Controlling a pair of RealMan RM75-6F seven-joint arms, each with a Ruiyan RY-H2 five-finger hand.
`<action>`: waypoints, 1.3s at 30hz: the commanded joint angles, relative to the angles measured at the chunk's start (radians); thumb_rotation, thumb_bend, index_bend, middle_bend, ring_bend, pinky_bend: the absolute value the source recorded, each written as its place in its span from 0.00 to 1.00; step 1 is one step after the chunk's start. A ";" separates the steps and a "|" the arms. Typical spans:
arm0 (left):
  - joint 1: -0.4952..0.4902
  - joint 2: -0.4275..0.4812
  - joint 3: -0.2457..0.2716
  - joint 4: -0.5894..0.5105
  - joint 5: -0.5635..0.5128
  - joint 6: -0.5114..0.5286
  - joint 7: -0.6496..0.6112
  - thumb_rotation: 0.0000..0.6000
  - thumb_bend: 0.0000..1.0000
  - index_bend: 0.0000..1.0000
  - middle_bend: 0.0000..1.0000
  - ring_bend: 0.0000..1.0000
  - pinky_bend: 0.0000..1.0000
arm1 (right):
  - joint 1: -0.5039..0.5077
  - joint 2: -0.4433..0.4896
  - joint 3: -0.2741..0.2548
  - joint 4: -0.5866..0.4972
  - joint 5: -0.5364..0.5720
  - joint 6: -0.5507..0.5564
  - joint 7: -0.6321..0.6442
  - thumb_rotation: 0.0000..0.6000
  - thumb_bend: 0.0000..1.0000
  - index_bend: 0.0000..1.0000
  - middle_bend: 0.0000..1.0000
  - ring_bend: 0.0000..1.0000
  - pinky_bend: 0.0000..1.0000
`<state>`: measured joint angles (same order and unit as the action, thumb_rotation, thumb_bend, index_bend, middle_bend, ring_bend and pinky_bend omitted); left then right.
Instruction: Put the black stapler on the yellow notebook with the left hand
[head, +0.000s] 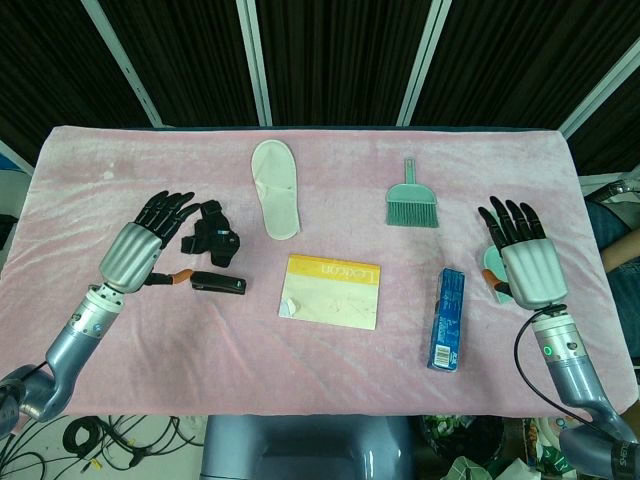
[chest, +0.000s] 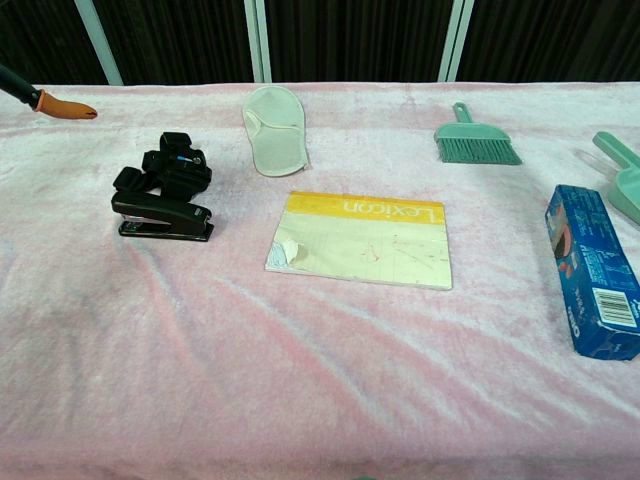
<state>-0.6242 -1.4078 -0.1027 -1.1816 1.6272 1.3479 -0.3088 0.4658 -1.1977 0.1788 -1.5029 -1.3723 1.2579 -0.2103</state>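
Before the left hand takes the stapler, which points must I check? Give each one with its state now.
1. Left hand holds nothing, fingers apart: ok.
2. Stapler lies flat on the cloth, free to grasp: ok.
3. Black strap clip sits right behind the stapler, may get caught: not ok.
4. Yellow notebook top is bare except a small white scrap at one corner: ok.
5. Right hand is far from the path: ok.
6. Hand touching stapler: cannot tell.

The yellow notebook (chest: 362, 240) bears "Lexicon"; print on the blue box (chest: 594, 270) is illegible
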 joint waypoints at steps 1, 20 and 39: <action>0.001 0.001 0.000 -0.002 -0.002 0.002 -0.001 1.00 0.07 0.00 0.00 0.00 0.00 | -0.001 0.000 -0.001 0.000 -0.001 0.000 0.000 1.00 0.10 0.05 0.00 0.00 0.07; 0.004 0.019 0.001 -0.014 -0.010 -0.003 0.007 1.00 0.07 0.00 0.00 0.00 0.00 | 0.000 -0.006 -0.002 0.004 0.004 -0.013 -0.012 1.00 0.10 0.04 0.00 0.00 0.07; -0.006 0.060 -0.010 -0.084 -0.037 -0.047 0.089 1.00 0.07 0.05 0.02 0.00 0.00 | -0.009 0.011 0.000 -0.031 0.014 -0.010 -0.026 1.00 0.10 0.04 0.00 0.00 0.07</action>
<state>-0.6224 -1.3563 -0.1085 -1.2502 1.5985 1.3214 -0.2453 0.4568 -1.1866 0.1796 -1.5343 -1.3584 1.2488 -0.2358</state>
